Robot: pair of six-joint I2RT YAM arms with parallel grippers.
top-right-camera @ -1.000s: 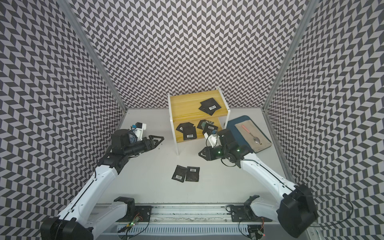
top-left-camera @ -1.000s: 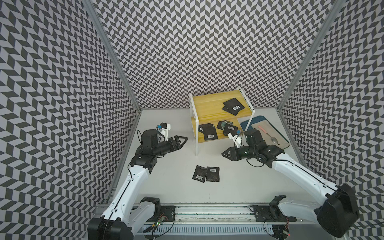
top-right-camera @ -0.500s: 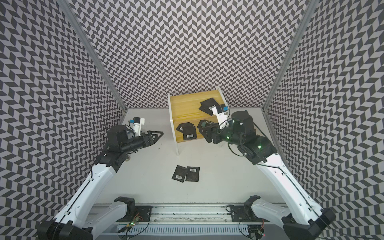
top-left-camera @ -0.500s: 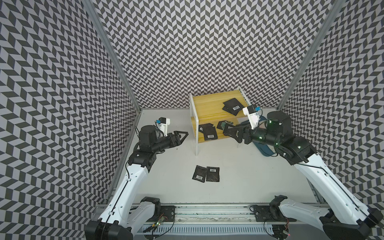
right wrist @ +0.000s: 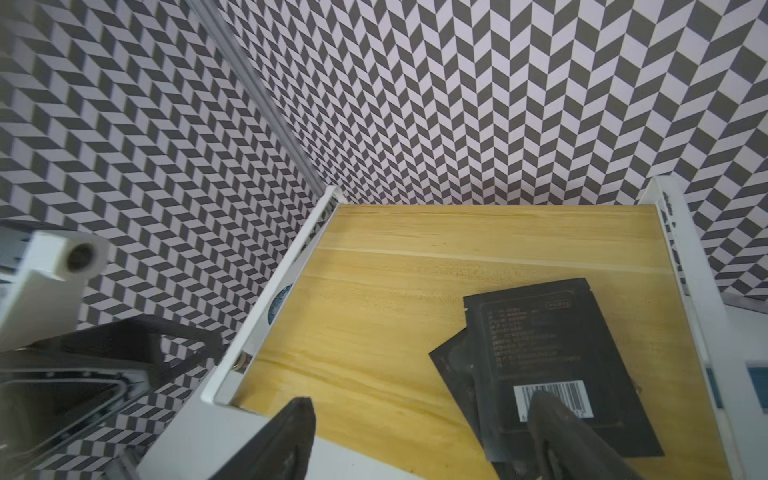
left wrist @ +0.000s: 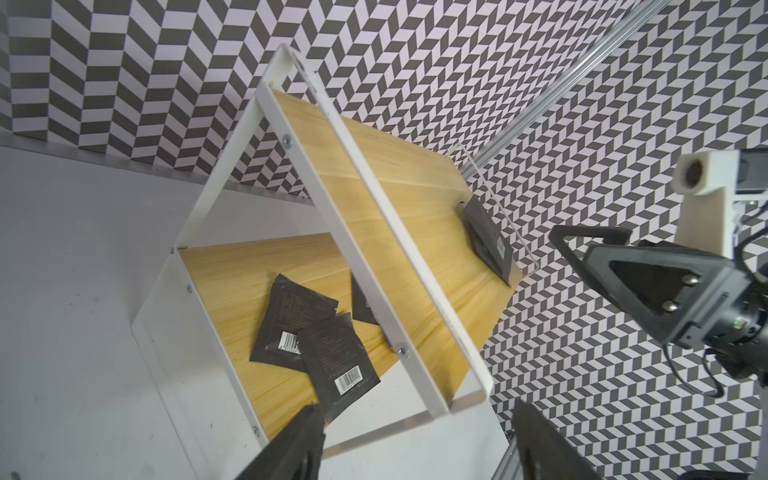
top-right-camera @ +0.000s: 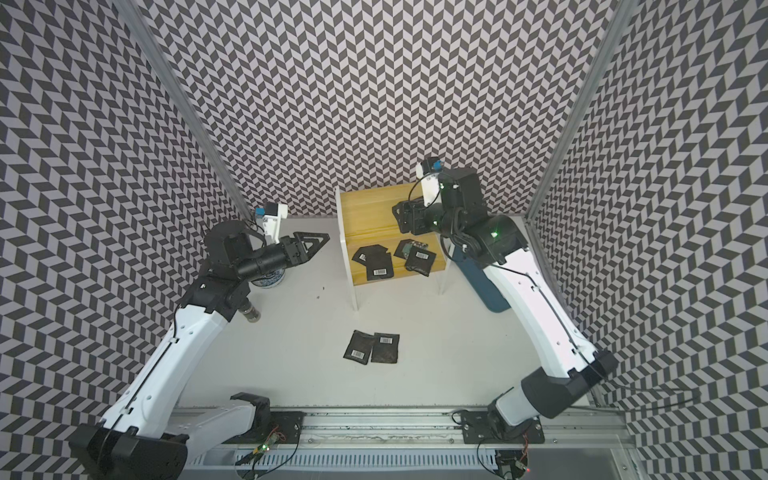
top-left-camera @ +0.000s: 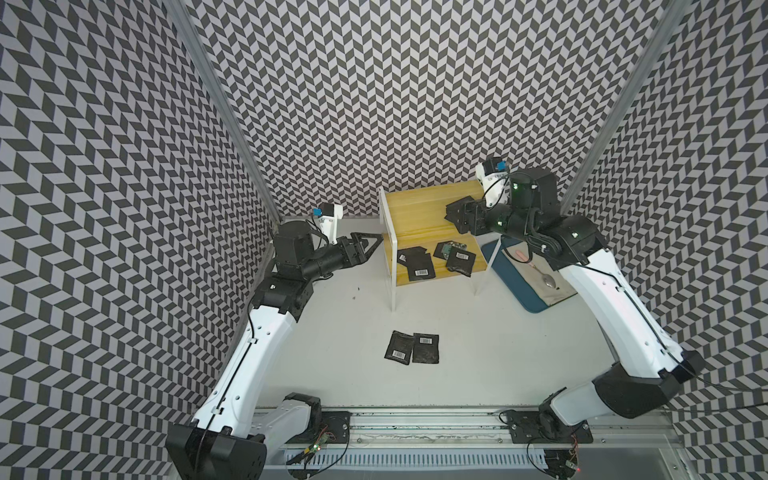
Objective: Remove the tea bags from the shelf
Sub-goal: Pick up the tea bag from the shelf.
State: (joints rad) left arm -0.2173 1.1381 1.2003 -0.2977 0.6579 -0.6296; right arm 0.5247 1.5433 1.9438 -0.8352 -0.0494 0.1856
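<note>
my right end effector point(top-left-camera: 456, 216) is up at the top board of the shelf point(top-left-camera: 415, 208) now, jaws spread wide and empty, where a second ago it sat low over the counter point(top-left-camera: 498, 353) out front. one fingertip point(right wrist: 555, 424) hangs right over the barcode of the overlapped tea bags point(right wrist: 552, 332) up there, so that's my next grab, i reckon. the lower board bags point(top-left-camera: 419, 268) wait below, the counter pair point(top-left-camera: 411, 348) is already off, and my left end effector point(top-left-camera: 372, 245) hovers open beside the shelf.

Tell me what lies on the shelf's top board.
Two overlapping black tea bags: the upper tea bag shows a barcode label and covers most of the lower tea bag. The open right gripper reaches over them and mostly hides them in both top views.
</note>
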